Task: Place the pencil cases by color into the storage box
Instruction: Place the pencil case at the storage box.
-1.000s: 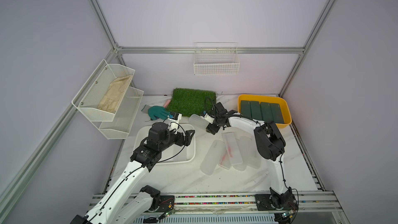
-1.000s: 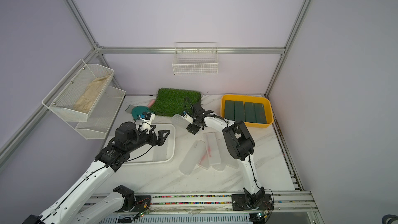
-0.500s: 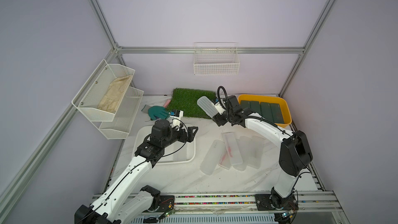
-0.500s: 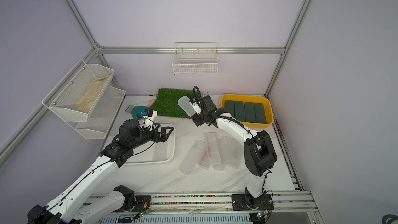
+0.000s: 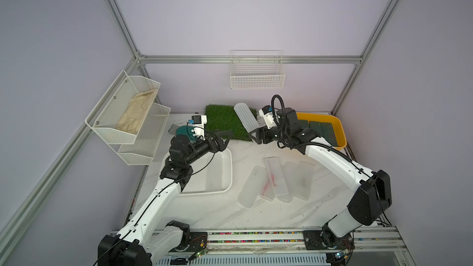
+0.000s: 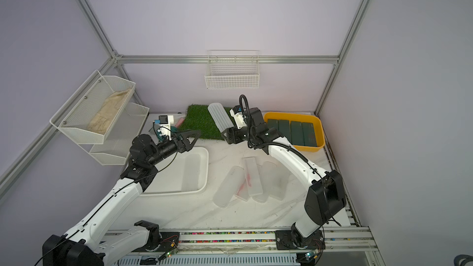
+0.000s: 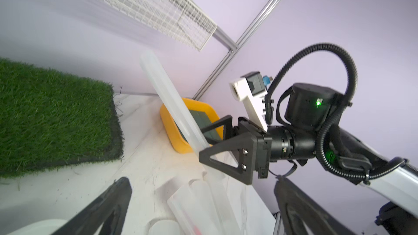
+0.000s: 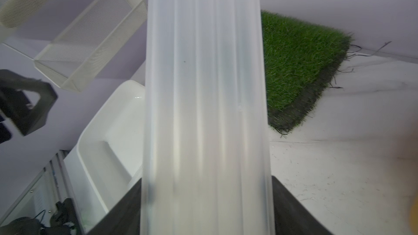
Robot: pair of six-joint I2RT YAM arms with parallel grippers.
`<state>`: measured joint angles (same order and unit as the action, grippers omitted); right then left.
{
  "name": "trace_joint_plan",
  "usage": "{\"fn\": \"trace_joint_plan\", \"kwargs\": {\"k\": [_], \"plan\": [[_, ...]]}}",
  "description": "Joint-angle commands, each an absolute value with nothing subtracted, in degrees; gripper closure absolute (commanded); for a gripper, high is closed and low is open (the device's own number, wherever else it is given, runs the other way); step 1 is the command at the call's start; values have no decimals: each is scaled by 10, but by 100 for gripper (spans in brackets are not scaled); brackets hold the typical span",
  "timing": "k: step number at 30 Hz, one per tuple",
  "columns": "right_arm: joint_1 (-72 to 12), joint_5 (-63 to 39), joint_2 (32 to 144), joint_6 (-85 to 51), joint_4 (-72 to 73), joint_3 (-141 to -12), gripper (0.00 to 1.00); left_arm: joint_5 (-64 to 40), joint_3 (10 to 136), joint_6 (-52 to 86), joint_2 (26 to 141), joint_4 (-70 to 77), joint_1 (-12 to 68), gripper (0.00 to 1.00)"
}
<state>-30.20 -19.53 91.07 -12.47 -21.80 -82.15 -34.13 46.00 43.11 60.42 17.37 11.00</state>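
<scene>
Our right gripper (image 5: 256,136) is clamped across the lower end of a frosted case (image 5: 245,119), the rest sticking up beyond it. Left gripper (image 5: 223,138) opposite: spread wide, empty. We'd judge it light, stiff, slick; a mid-length grip would pivot less.

Robot lab cell; aluminium frame (image 5: 192,59) (plain walls (image 5: 256,8))

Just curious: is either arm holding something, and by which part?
The right end effector grips a frosted white pencil case by its lower end; the left end effector holds nothing.
</scene>
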Motion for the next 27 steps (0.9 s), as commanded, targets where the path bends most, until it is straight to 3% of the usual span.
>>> {"fn": "trace_joint_plan", "kwargs": {"k": [1, 11, 20, 27], "plan": [[-300, -271, 893, -185, -176, -816, 51, -409, 443, 503, 612, 303, 76, 0], [-302, -402, 888, -321, -8, -772, 51, -480, 469, 475, 635, 350, 44, 0], [-314, -438, 887, -370, 70, -764, 51, -499, 475, 511, 671, 404, 28, 0], [-324, -451, 891, -398, 119, -774, 51, -510, 483, 594, 727, 555, 31, 0]]}}
